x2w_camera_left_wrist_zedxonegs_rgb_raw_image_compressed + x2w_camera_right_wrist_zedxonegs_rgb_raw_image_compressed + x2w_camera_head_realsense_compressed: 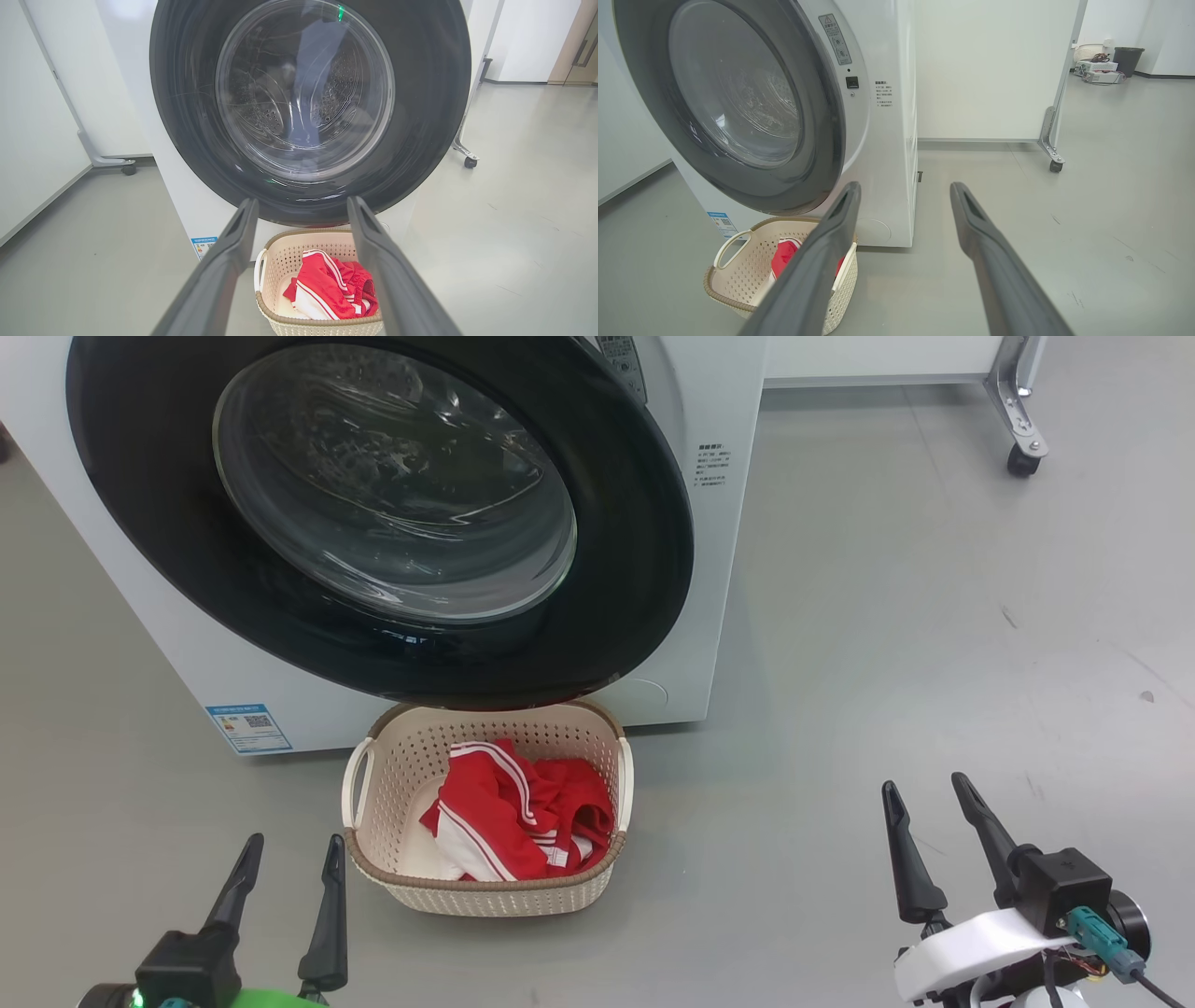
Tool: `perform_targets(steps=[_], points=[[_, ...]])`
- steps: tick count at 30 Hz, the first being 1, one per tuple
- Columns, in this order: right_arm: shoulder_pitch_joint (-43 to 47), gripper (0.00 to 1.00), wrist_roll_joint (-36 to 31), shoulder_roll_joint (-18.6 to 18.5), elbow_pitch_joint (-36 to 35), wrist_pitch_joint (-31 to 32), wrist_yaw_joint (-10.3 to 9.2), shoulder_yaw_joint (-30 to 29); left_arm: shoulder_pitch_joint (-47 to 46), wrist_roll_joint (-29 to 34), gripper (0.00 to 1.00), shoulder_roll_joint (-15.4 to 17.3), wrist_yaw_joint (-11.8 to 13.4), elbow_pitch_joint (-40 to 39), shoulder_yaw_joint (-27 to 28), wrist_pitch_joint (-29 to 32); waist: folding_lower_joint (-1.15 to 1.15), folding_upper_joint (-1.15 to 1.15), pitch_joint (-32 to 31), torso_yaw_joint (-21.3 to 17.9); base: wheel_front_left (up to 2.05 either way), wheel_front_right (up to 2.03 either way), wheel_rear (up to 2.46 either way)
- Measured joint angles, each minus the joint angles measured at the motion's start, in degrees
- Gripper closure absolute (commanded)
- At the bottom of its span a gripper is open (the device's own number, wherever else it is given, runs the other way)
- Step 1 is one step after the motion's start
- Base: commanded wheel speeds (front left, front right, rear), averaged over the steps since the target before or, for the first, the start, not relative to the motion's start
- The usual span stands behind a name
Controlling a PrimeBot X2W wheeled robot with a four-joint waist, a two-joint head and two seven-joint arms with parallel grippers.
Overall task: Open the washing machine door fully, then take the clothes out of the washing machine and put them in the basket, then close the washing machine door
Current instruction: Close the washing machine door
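Lower centre of the head view: basket (pixel 485 889) on the grey floor (pixel 887 663), just in front of the washing machine (pixel 719 569), far rim tucked under the lower edge of the washing machine door (pixel 383 513). Clothes (pixel 509 817) are in the basket, red with white stripes, bunched toward its right side. Door fills the upper left of frame and stands partly open, away from the white front. Left wrist view shows the perforated steel drum (pixel 336 88) through the glass. Blue label sticker (pixel 248 727) sits low on the front, left of the basket. Left claw (pixel 294 845) is at lower left, jaws apart, empty, near the basket's left corner, not touching. Right claw (pixel 924 784) is at lower right, jaws apart, empty, well apart from the basket. Caster (pixel 1022 459) of a panel frame at upper right.
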Motion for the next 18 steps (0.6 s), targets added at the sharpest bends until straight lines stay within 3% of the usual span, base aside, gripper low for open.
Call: perform_targets(steps=[9, 10, 11, 12, 18], points=[[0.1, 0.00, 0.0, 0.0, -0.7, 0.4, 0.00, 0.0, 0.0, 0.1, 0.00, -0.2, 0.2, 0.2, -0.1, -0.5, 0.00, 0.00, 0.4, 0.1, 0.00, 0.00, 0.00], [0.1, 0.29, 0.0, -0.1, -0.7, 0.4, 0.00, 0.0, 0.0, 0.3, 0.00, -0.3, 0.2, 0.3, -0.2, -0.5, 0.00, 0.00, 0.4, 0.1, 0.00, 0.00, 0.00], [0.1, 0.80, 0.0, -0.1, -0.8, 0.4, 0.00, 0.0, 0.0, 0.5, 0.00, -0.4, 0.3, 0.3, -0.2, -0.5, 0.00, 0.00, 0.5, 0.1, 0.00, 0.00, 0.00], [0.1, 1.00, 0.0, -0.1, -0.9, 0.4, 0.00, 0.0, 0.0, 0.5, 0.00, -0.4, 0.4, 0.4, -0.3, -0.5, 0.00, 0.00, 0.5, 0.1, 0.00, 0.00, 0.00], [0.1, 1.00, 0.1, -0.3, -1.0, 0.9, 0.02, 0.0, 0.0, 0.7, 0.00, -0.7, 0.5, 0.6, -0.3, -0.8, 0.00, 0.00, 0.7, 0.4, 0.00, 0.00, 0.00]])
